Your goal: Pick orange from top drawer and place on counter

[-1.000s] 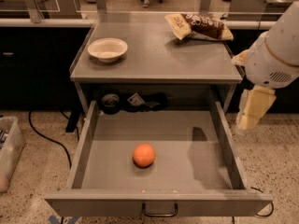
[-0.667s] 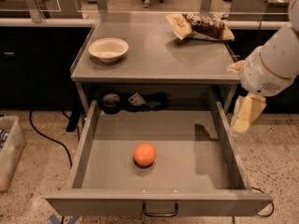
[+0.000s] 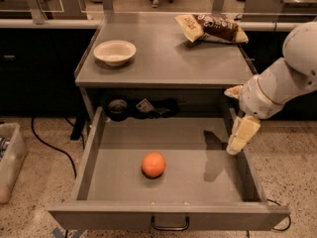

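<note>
Orange (image 3: 153, 164) in top drawer (image 3: 124, 150), apart from hand (image 3: 238, 141) at its right wall

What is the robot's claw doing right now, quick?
Gripper: open; it hangs over a side wall of the top drawer, apart from the orange.

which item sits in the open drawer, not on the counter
The orange; the white bowl and snack bag lie on the counter. The claw hangs over the right wall of the top drawer.
</note>
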You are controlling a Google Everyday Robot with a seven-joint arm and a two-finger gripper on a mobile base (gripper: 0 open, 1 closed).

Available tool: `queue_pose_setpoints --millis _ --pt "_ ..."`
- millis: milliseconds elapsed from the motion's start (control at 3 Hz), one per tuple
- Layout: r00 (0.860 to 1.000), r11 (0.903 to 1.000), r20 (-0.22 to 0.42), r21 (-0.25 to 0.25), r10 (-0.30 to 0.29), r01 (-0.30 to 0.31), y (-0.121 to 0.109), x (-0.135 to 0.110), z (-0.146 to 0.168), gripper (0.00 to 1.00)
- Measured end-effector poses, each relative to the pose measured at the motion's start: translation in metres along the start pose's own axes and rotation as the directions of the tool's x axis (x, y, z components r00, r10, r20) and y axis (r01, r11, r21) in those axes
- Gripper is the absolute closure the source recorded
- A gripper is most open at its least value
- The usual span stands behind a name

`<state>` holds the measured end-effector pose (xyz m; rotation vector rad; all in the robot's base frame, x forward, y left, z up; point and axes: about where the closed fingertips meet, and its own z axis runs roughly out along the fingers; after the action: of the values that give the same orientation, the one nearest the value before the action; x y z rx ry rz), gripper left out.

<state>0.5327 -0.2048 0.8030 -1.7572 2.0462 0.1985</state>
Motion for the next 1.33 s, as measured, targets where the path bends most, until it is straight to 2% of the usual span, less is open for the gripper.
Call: queue_pose_setpoints --millis 333,667,1000,1333 --pt "1.000 0.9996 -0.005 -0.028 0.004 -0.004 0.071 -0.017 0.057 0.00" --pt "1.000 0.9996 -0.004 -0.029 0.003 -0.003 0.071 -0.017 0.057 0.00" --pt "0.999 0.9980 0.026 -0.056 -0.029 0.031 0.073 -0.031 0.071 0.00" --pt "0.995 0.9907 0.063 -0.103 -0.082 0.089 0.079 -0.056 0.100 0.00"
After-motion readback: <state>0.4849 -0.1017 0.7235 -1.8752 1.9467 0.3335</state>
